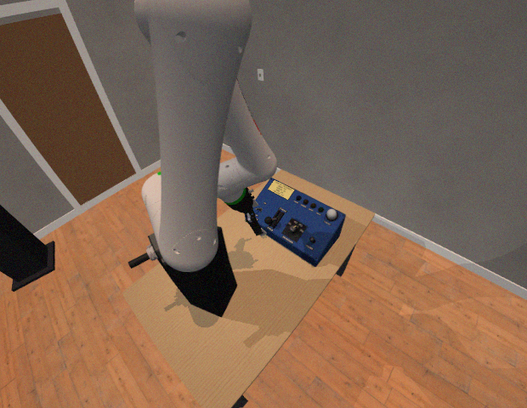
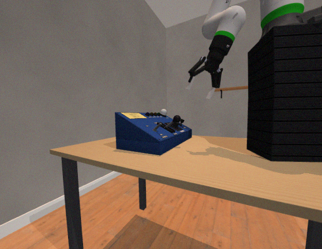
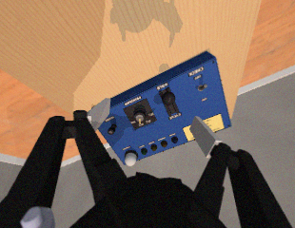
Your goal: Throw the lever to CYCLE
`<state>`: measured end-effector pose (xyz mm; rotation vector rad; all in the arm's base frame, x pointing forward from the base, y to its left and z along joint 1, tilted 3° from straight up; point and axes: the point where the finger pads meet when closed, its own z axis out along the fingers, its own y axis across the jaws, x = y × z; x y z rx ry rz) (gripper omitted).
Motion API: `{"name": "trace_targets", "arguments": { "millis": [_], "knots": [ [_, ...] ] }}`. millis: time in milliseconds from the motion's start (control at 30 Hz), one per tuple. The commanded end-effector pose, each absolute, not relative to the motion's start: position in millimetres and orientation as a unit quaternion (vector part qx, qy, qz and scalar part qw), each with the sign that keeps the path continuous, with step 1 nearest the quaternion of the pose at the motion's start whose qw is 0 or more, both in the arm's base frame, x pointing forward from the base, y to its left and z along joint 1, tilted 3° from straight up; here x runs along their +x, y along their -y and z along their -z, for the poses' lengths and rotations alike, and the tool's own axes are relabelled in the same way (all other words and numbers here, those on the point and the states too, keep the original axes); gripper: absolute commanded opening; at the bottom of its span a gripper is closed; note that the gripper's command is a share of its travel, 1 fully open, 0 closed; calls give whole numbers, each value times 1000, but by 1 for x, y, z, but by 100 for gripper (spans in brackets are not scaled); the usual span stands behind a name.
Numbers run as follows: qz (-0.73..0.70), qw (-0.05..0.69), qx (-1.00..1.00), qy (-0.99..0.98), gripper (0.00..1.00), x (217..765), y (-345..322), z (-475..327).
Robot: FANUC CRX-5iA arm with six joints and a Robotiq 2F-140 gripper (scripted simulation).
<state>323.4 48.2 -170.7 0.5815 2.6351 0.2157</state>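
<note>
The blue console (image 1: 298, 221) stands on the wooden table near its far corner; it also shows in the side view (image 2: 151, 132) and the wrist view (image 3: 164, 116). Its lever, a black ball knob (image 2: 176, 118) (image 1: 269, 220) on a slotted track (image 3: 168, 98), rises from the sloped panel. My gripper (image 2: 199, 90) hangs well above the console, toward the lever side, open and empty. In the wrist view (image 3: 151, 124) its two pale fingertips frame the console from high up. The labels are too small to read.
The panel also holds a white ball knob (image 3: 130, 159), a row of dark buttons (image 3: 159, 143), a gated stick (image 3: 140, 116), a small toggle (image 3: 203, 87) and a yellow label (image 3: 209, 125). My arm's black pedestal (image 2: 287, 91) stands on the table. Table edges lie close behind the console.
</note>
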Motion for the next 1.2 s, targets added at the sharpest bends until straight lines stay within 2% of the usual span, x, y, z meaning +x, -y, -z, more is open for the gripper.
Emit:
{"name": "trace_targets", "arguments": {
  "millis": [0, 233, 267, 700, 733, 1067, 1100, 1167],
  "knots": [
    [-78, 214, 210, -951, 100, 324, -48, 170],
    [-78, 214, 210, -951, 100, 324, -48, 170],
    [-96, 209, 276, -933, 100, 326, -44, 171],
    [-96, 209, 276, -933, 100, 326, -44, 171],
    [-113, 202, 341, -911, 100, 329, -40, 172],
    [-113, 202, 341, -911, 100, 329, -40, 172],
    [-130, 195, 403, -885, 100, 331, -35, 172],
    [-130, 195, 403, -885, 100, 331, -35, 172]
  ]
}}
